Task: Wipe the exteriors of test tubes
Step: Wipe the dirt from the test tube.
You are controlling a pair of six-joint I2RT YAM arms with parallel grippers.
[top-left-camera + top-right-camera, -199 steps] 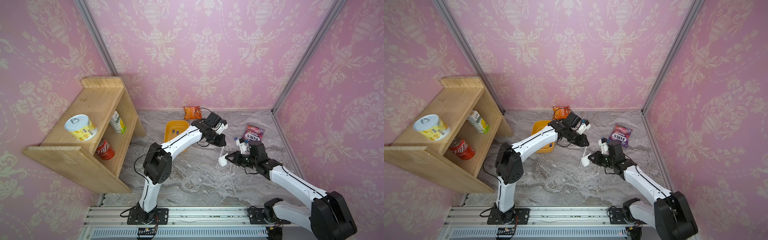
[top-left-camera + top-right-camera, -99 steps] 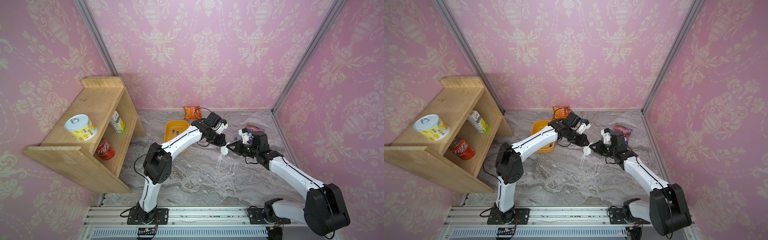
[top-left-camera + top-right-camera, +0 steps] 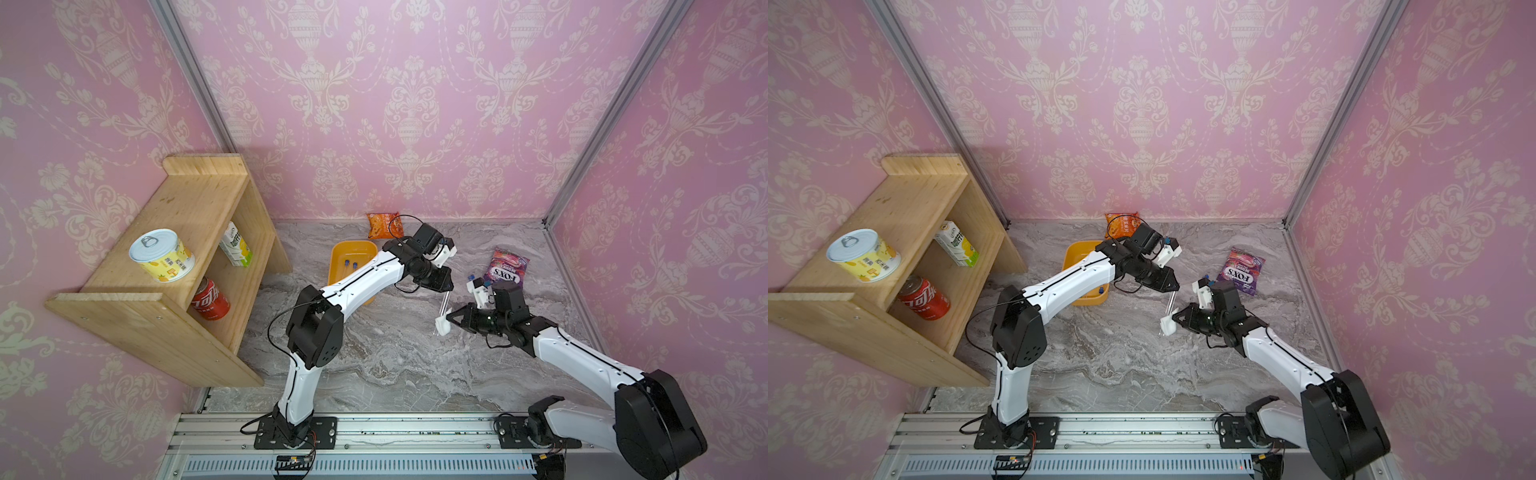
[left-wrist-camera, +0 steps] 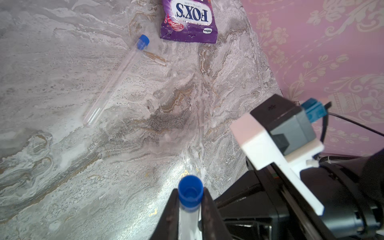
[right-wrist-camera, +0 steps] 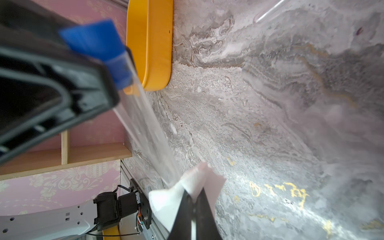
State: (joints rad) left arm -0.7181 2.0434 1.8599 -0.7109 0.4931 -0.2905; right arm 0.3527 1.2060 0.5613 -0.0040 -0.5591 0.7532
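The left end effector [image 4: 190,195] is pinching a thin, clear, blue-capped test tube [image 5: 145,124] near its cap, above the grey marbled counter [image 3: 395,365]. The right end effector [image 5: 193,197] is pinching a white folded wipe [image 5: 166,199] that is touching the tube's lower end. Hard sideways rubbing risks levering the tube free.

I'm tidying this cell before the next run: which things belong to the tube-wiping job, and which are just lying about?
Job: clear blue-capped test tube held aloft; second tube lying on the tabletop; capped tubes in the yellow plastic tray; white folded wipe.

Lying about: purple Fox's sweets bag; orange snack packet; wooden shelf with yellow tin, red cola can, juice carton.
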